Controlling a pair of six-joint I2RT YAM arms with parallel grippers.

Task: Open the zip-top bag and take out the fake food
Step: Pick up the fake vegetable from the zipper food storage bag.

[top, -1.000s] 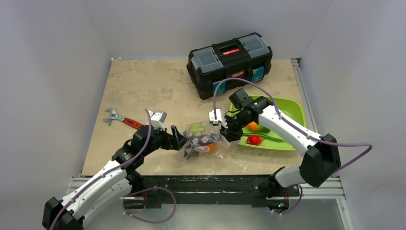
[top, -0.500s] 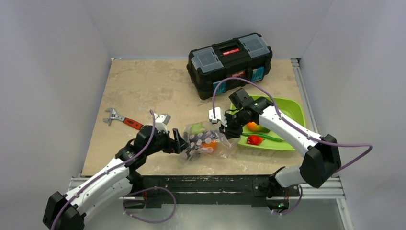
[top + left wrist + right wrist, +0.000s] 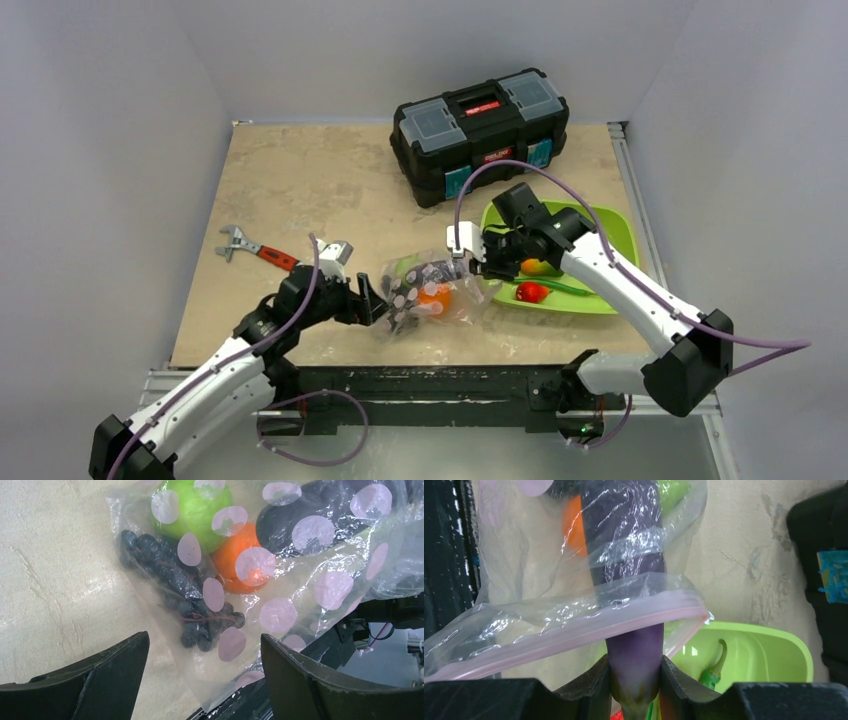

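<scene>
Near the front of the counter (image 3: pixel 300 180), a clear zip-top bag (image 3: pixel 455 302) with pale dots, lying on its side. Inside it, a green apple (image 3: pixel 195 510), an orange (image 3: pixel 237 560) and dark grapes (image 3: pixel 185 590), all close together. Pinching the bare end of the purple eggplant (image 3: pixel 626 555) with the right gripper (image 3: pixel 635 675), jaws shut tight on it. Partly out of the bag's open mouth, past the pink zip strip (image 3: pixel 574 630). Around the bag's other end, the left gripper (image 3: pixel 202 645), jaws wide apart, not squeezing. Just beside the bag, a green tray (image 3: pixel 612 230) with a red pepper (image 3: pixel 531 292), a mango (image 3: pixel 540 267) and a green bean (image 3: pixel 565 287). Farther back, a black toolbox (image 3: pixel 480 125). Off to the left, a wrench (image 3: pixel 250 250).
</scene>
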